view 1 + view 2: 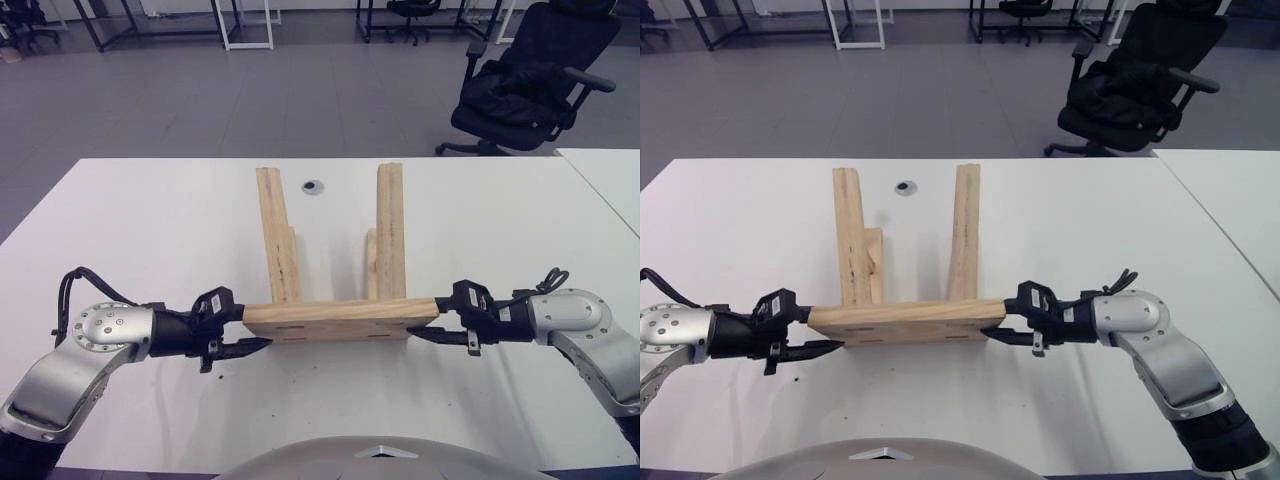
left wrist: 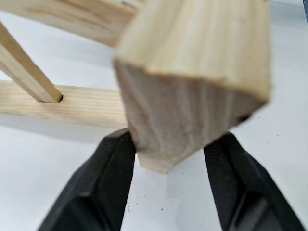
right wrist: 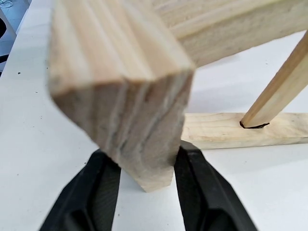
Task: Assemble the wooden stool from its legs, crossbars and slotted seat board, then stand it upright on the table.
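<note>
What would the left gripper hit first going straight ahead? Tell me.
The seat board: its end sits between the fingers of the left gripper, so it would press into the wood.

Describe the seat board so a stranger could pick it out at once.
On the white table, find the plank nearest the robot, between the left gripper and right gripper: that is the seat board. Unlike the legs pointing away, it runs crosswise and has slots.

You're in an office or lab: white table [image 1: 150,210], grey floor [image 1: 200,90], black swivel chair [image 1: 530,80], metal frames [image 1: 245,25].
</note>
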### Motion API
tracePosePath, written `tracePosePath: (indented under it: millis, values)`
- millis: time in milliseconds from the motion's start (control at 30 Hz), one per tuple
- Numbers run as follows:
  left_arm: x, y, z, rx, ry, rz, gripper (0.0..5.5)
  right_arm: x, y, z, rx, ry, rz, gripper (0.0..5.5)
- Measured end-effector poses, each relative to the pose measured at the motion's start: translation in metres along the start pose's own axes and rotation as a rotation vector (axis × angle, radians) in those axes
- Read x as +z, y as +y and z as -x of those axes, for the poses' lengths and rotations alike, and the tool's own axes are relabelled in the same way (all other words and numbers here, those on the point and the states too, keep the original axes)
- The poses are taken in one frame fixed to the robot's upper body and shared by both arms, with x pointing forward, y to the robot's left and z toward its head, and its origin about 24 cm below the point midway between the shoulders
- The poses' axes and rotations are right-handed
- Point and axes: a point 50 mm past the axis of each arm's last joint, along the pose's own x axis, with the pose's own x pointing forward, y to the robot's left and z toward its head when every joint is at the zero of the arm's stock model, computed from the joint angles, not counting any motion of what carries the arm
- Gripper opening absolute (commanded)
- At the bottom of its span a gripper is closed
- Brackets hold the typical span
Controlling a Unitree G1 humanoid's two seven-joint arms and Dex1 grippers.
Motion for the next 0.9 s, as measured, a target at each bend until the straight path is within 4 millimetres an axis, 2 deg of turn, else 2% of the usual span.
tracePosePath:
  millis: [167,267,300,333,367,433,500,567,667,800,900]
  values:
    - [0.002,0.007,-0.002,-0.013,0.016,-0.071,1.57,0.002,-0.005,0.001,0.024,0.008,0.012,1.52]
    - [0.016,0.019,0.003,-0.01,0.023,-0.121,1.55,0.032,-0.024,0.013,0.053,-0.039,0.013,1.52]
    - [0.035,0.028,0.011,-0.017,-0.017,-0.11,1.54,0.054,-0.036,0.027,0.062,-0.059,0.032,1.52]
    - [0.045,0.033,0.016,-0.02,-0.05,-0.093,1.54,0.065,-0.042,0.035,0.061,-0.071,0.036,1.52]
    - [0.059,0.041,0.022,-0.033,-0.1,-0.055,1.54,0.08,-0.049,0.046,0.07,-0.089,0.018,1.52]
    - [0.069,0.046,0.027,-0.127,-0.158,0.082,1.54,0.092,-0.055,0.06,0.131,-0.116,-0.093,1.51]
    - [0.078,0.049,0.034,-0.282,-0.214,0.29,1.54,0.103,-0.056,0.075,0.241,-0.154,-0.273,1.44]
    - [0.094,0.057,0.048,-0.393,-0.264,0.449,1.54,0.115,-0.056,0.086,0.342,-0.189,-0.437,1.38]
    - [0.124,0.074,0.072,-0.54,-0.362,0.66,1.35,0.132,-0.061,0.09,0.49,-0.209,-0.698,1.37]
    - [0.157,0.096,0.093,-0.599,-0.468,0.805,1.33,0.159,-0.073,0.091,0.611,-0.246,-0.855,1.37]
    - [0.157,0.104,0.09,-0.607,-0.471,0.9,1.33,0.159,-0.08,0.087,0.638,-0.247,-0.952,1.37]
